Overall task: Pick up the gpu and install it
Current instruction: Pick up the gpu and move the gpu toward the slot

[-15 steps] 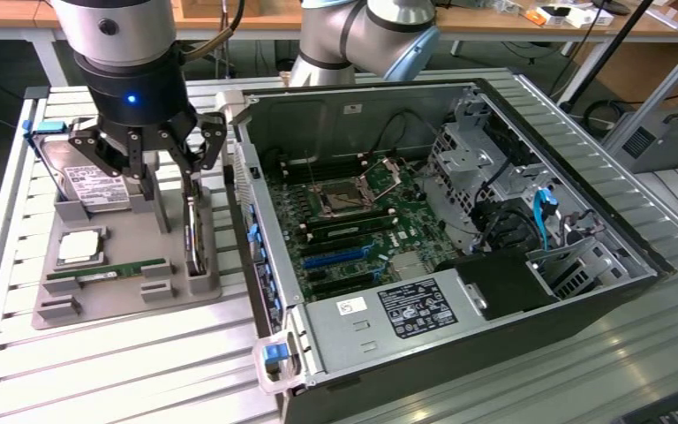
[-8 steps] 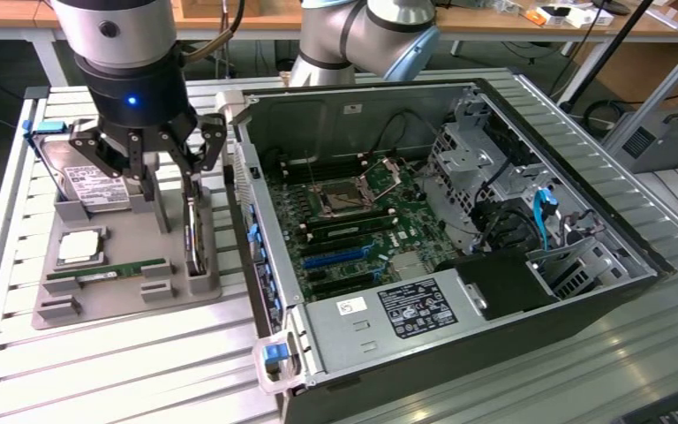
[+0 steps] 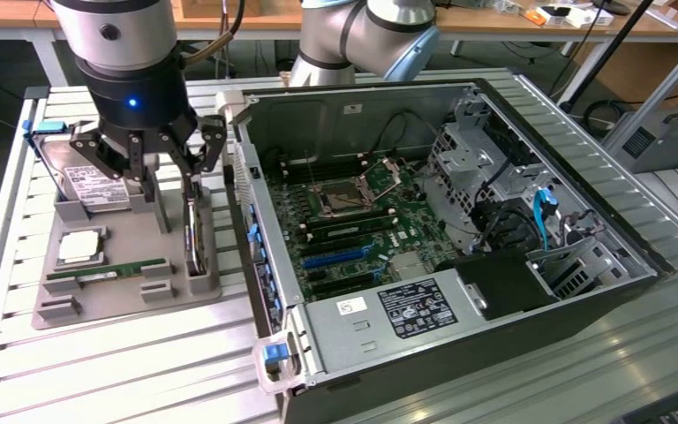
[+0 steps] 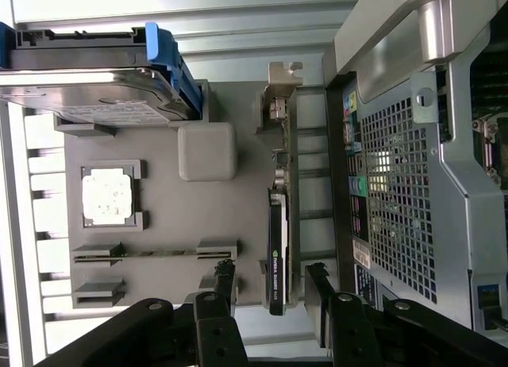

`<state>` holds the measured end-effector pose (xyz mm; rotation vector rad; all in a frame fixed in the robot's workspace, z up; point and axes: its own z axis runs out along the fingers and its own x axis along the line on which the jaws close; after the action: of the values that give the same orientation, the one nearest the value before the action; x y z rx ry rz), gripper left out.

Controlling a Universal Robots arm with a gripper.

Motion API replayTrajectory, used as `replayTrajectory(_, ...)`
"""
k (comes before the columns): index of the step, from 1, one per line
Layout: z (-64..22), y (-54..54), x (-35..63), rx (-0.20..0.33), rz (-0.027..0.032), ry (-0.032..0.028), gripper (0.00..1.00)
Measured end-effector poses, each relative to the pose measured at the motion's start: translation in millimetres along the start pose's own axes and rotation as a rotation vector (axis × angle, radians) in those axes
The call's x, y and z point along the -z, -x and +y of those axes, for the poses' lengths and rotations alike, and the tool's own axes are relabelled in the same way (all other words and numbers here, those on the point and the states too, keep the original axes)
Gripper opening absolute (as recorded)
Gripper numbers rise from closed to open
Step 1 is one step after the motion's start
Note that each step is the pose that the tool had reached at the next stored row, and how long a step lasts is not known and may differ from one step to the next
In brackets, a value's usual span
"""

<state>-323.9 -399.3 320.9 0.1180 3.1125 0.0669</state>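
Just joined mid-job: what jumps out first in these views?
The open computer case dominates the exterior view's right, its motherboard exposed. On the exterior view's left, the open gripper hangs over a gray fixture tray, jaws set either side of the gpu standing on edge.

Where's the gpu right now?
At the exterior view's left, the gpu stands on edge in the grey tray, right beside the open computer case, under the open pincer.
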Motion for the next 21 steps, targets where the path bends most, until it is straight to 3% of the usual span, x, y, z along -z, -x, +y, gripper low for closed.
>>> replayTrajectory(21, -0.2, -0.1, -4.2, 0.0, 0.0, 0.0, 0.48)
